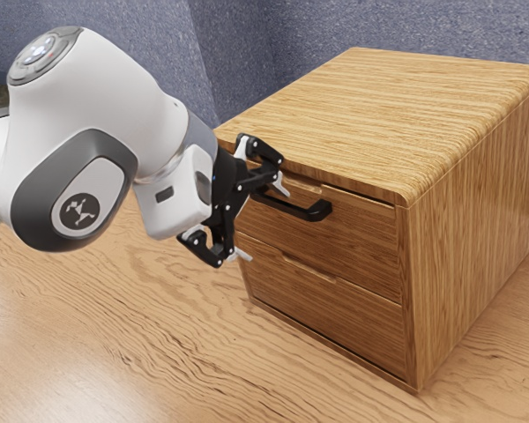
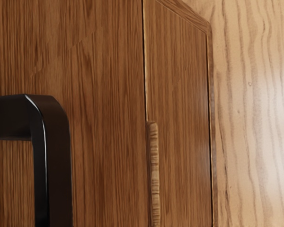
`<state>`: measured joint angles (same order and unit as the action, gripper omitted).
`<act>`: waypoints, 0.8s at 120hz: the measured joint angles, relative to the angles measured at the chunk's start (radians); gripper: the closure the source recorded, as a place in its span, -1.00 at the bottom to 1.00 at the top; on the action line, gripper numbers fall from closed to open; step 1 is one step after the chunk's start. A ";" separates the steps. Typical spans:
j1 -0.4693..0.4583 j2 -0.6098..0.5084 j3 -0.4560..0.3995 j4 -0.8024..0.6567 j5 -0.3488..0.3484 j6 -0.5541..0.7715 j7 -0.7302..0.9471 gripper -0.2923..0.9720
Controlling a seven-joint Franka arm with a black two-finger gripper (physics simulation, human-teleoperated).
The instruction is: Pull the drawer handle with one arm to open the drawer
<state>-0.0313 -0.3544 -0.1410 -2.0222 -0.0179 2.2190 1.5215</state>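
A wide wooden table (image 1: 115,352) is seen, and a wooden cabinet (image 1: 397,97) is set on it, toward the exterior view's right. The big white and grey arm (image 1: 88,132) is brought in from the exterior view's left and is stretched toward the cabinet's front. Two drawers are built into that front: the upper drawer (image 1: 353,238) and the lower drawer (image 1: 335,308). Both fronts look to be pushed in, level with each other. The black gripper (image 1: 264,222) is held right at the upper drawer, with its two fingers spread wide, one above and one below. Nothing is gripped by them. The black drawer handle (image 1: 295,207) is fixed across the upper drawer, and its near end is found in the gap between the spread fingers, but it is not squeezed from both sides. In the wrist view, the handle's bent corner (image 2: 47,142) is seen up close against the drawer wood. A small wooden lip (image 2: 153,175) is seen on the lower drawer's edge.
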 joint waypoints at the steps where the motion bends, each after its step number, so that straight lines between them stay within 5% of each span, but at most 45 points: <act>1: 0.000 0.000 0.000 0.000 0.000 0.000 0.001 -0.54; 64: 0.007 0.021 -0.002 -0.005 0.001 0.000 0.026 -0.53; 96: 0.007 0.002 -0.005 -0.006 -0.002 0.002 0.026 -0.19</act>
<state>-0.0243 -0.3525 -0.1457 -2.0283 -0.0198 2.2211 1.5476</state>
